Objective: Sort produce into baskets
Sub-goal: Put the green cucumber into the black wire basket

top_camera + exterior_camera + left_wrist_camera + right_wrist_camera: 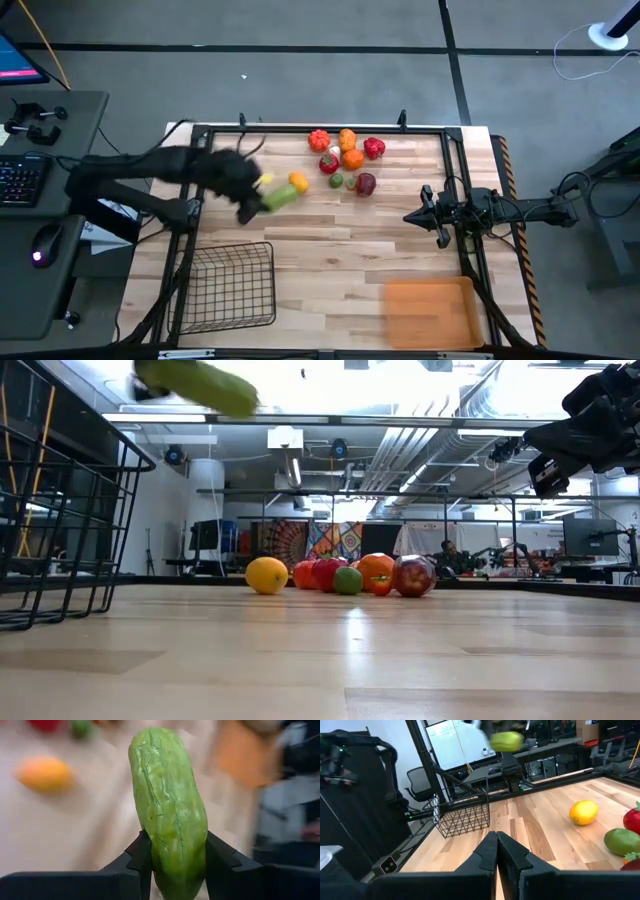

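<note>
My left gripper [252, 205] is shut on a green toy cucumber [167, 805], held high above the table's left middle; it also shows in the high view [280, 197] and the low view [200, 385]. A yellow lemon [298, 182] lies just beyond it. The other produce [345, 155], red, orange, green and one white piece, lies bunched at the far middle. The black wire basket [230, 285] stands at the near left, the orange tray [430, 312] at the near right. My right gripper [430, 215] waits shut and empty at the right, above the table. My left gripper pinches the cucumber between its two fingers [142, 857] near one end [175, 865], on its two long sides. The fingers lie across it. The cucumber is lifted clear of the table and sticks out forward past the fingertips.
A black frame [320, 130] runs around the table's far, left and right sides. The wood between the basket, the tray and the produce pile is bare. A desk with a keyboard and mouse [40, 245] stands left of the table.
</note>
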`<state>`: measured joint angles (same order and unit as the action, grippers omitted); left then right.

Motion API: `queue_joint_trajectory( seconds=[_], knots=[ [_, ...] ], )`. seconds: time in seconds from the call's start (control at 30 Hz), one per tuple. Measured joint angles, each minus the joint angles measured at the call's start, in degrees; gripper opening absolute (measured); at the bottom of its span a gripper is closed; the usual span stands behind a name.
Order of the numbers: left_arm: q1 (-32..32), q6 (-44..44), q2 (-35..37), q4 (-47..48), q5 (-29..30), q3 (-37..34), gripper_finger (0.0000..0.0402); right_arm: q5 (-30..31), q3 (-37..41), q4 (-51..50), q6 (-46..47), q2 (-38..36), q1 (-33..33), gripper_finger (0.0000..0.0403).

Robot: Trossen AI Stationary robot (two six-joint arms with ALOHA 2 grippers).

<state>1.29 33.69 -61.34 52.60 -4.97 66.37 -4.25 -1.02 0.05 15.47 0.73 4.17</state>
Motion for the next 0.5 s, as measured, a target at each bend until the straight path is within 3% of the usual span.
queue_joint_trajectory(
  seconds=[0.13, 0.27, 0.37, 0.5],
  knots=[
    [12.7, 21.9, 3.9, 1.5, -1.1, 0.0, 0.0104, 0.0, 0.0, 0.0, 0.0, 0.0, 0.0, 0.0],
    [23.7, 39.5, 3.3, 1.7, -3.4, 0.0, 0.0138, 0.0, 0.0, 0.0, 0.0, 0.0, 0.0, 0.0],
    [29.5, 44.9, 1.2, 1.9, -3.4, -0.1, 0.0167, 0.0, 0.0, 0.0, 0.1, 0.0, 0.0, 0.0],
    [33.6, 45.2, -1.7, 4.6, -5.6, -0.1, 0.0204, 0.0, 0.0, 0.0, 0.1, 0.0, 0.0, 0.0]
  ],
)
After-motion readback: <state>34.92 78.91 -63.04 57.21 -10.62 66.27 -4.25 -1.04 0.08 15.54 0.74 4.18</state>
